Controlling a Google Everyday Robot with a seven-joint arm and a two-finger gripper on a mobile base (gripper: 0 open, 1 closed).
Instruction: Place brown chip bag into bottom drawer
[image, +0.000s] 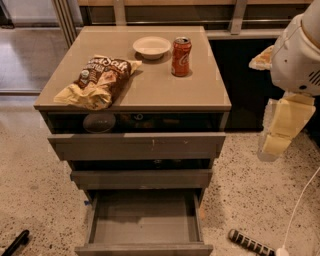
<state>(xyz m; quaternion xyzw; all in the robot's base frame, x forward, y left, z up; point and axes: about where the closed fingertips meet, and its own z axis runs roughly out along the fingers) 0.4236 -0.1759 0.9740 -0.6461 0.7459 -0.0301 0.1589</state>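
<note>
The brown chip bag (100, 82) lies crumpled on the left side of the cabinet top (150, 90), reaching its front left corner. The bottom drawer (145, 222) is pulled out wide open, and its grey inside holds nothing. My gripper (277, 135) hangs at the right of the cabinet, higher than the cabinet top. It is far from the bag and holds nothing that I can see.
An orange-red soda can (181, 56) and a white bowl (151, 47) stand at the back of the cabinet top. The top drawer (136, 145) and middle drawer (141, 178) are partly pulled out. A black ribbed object (250, 243) and a white cable (300, 200) lie on the floor at right.
</note>
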